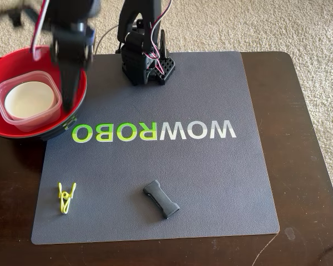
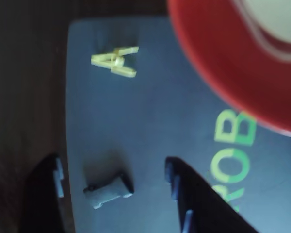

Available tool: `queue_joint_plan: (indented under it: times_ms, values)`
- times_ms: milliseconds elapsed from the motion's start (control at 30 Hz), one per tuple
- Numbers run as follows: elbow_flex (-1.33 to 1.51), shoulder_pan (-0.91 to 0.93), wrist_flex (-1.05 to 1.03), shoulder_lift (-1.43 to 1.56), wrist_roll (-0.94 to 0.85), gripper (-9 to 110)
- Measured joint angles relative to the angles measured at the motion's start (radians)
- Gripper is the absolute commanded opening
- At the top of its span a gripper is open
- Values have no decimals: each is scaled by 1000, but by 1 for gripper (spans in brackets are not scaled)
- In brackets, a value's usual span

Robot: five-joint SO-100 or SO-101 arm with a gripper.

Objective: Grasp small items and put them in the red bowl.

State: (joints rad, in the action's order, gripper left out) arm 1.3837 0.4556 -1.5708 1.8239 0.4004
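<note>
The red bowl (image 1: pixel 5 66) stands at the left of the table; it also shows in the wrist view (image 2: pixel 218 63) at the top right. In it lies the clear square container (image 1: pixel 0 94) with the small white bowl (image 1: pixel 30 100) inside it. My gripper (image 1: pixel 72 83) hangs over the bowl's right rim, blurred. In the wrist view my gripper (image 2: pixel 111 162) is open and empty. The black buckle (image 1: pixel 161 199) lies on the mat near the front; it also shows in the wrist view (image 2: pixel 108 190). The yellow-green clip (image 1: pixel 66 198) lies at the front left and shows in the wrist view (image 2: pixel 114 60).
A grey mat (image 1: pixel 211 177) with WOWROBO lettering covers most of the dark wooden table (image 1: pixel 299 166). The arm's black base (image 1: pixel 144 61) stands at the mat's far edge. Beige carpet (image 1: pixel 299 27) lies around the table.
</note>
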Motion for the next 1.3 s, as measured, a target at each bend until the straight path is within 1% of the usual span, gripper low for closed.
queue_joint_plan:
  times_ms: [67,133,233,300,400,500,667,800,967,1233,1300]
  values:
    - [-164,-66,-52,-232,15,28]
    - [-354,-137,-106,-491,98,28]
    - [-595,-209,-129,-825,307,28]
    - [-729,-222,-129,-977,474,29]
    - [-867,-219,-130,-1103,724,30]
    - [-910,-244,-130,-1126,948,33]
    - [-960,-347,-132,-1126,1206,36]
    - [-1069,-437,-132,-1198,1308,36]
    - [-1097,-509,-132,-1256,1356,35]
    - [-1097,-520,-132,-1308,1373,34]
    - [-1097,-518,-132,-1308,1373,30]
